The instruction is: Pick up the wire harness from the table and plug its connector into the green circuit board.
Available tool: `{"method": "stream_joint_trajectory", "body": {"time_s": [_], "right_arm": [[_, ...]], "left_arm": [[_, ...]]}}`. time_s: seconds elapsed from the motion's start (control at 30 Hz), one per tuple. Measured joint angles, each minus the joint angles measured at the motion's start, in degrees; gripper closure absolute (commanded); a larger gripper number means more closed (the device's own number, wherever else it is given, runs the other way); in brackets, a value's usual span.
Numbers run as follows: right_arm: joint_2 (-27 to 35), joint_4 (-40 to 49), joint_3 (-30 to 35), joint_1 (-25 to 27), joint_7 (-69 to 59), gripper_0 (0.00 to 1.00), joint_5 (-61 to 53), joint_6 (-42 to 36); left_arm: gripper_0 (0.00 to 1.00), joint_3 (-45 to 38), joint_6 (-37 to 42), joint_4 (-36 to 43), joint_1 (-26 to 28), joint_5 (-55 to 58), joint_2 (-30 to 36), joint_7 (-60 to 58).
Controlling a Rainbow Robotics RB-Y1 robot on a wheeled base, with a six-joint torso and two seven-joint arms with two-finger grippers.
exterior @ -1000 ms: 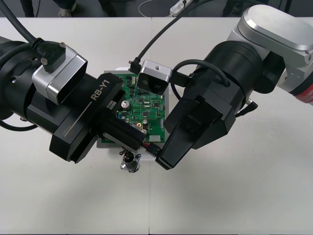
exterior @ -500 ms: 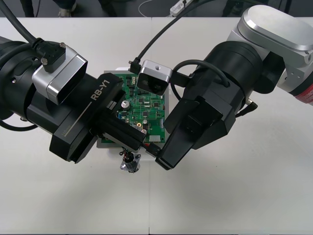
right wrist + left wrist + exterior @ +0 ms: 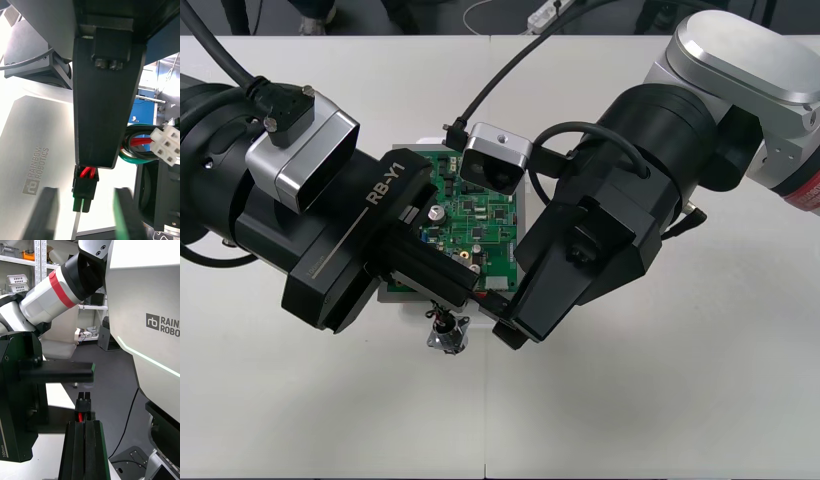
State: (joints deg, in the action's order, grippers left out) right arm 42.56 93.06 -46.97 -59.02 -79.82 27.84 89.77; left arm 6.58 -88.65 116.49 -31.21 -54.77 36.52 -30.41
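Looking down, you see the table with the green circuit board on it; your left gripper, at the board's near edge, is squeezed tight on the wire harness; your right gripper is just beside it, fingers spread apart; the black plug sticks out of the left grip; the round socket is just off that edge.

A robotics lab: plain white table, green circuit board, power strip on dark floor.
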Motion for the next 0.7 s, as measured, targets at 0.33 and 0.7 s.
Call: {"method": "stream_joint_trajectory", "body": {"time_s": [0.33, 0.7], "right_arm": [[0.0, 0.0, 0.0, 0.0, 0.0, 0.00, 0.0, 0.0], [0.0, 0.1, 0.0, 0.0, 0.0, 0.00, 0.0, 0.0]], "left_arm": [[1.00, 0.0, 0.0, 0.0, -0.2, 0.0, -0.1, 0.0], [1.00, 0.0, 0.0, -0.1, -0.2, 0.5, -0.1, 0.0]]}}
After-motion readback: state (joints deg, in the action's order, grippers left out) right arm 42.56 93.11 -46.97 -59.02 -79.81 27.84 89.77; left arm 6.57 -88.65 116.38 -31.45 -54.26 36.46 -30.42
